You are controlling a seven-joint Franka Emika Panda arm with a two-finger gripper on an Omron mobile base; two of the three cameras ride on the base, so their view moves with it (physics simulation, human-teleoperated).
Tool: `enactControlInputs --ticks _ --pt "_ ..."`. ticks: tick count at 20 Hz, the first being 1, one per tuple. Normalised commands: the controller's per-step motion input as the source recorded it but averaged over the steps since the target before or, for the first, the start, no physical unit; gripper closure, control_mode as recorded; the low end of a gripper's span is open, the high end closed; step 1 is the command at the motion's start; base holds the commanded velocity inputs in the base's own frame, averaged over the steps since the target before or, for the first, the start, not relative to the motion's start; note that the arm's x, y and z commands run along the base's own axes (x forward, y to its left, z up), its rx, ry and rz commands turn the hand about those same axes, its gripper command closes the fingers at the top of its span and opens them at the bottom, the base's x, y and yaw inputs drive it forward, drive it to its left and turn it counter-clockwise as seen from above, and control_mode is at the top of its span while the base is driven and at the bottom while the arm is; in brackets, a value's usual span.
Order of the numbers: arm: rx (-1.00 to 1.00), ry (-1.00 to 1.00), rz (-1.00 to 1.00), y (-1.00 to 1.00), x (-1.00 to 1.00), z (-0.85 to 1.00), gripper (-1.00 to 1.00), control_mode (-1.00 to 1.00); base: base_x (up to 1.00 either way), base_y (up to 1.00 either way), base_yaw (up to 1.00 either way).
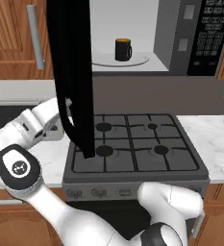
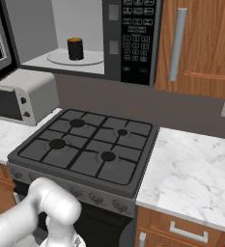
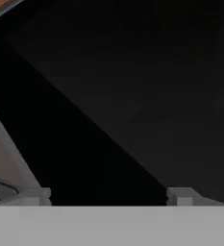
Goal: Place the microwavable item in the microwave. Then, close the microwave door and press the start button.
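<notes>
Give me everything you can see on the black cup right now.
The black cup is a small, dark cylinder with a side handle and an orange rim. It stands upright on the round pale turntable inside the microwave, near the plate's middle. Nothing else touches it. The microwave door hangs open to the left.

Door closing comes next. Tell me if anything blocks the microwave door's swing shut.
Nothing visible does. The cup sits well inside on the turntable, clear of the opening. The microwave door stands wide open, with the open gripper close against its dark panel.
</notes>
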Motion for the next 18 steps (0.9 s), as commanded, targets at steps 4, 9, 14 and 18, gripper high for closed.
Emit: enactControlInputs --ticks 4,9,14,18 --pt "0.45 -0.22 0.06 -1.0 -0.36 0.13 -1.0 -1.0 0.0 0.0 0.0" --pt "0.44 -0.24 0.1 -1.0 -0.26 0.0 -1.0 -1.0 0.0 0.0 0.0" --pt "0.32 -0.19 0.12 -0.9 -0.01 0.0 -1.0 -1.0 0.0 0.0 0.0" --pt "0.12 -0.15 0.1 -0.41 0.02 0.06 -1.0 -1.0 0.0 0.0 0.0"
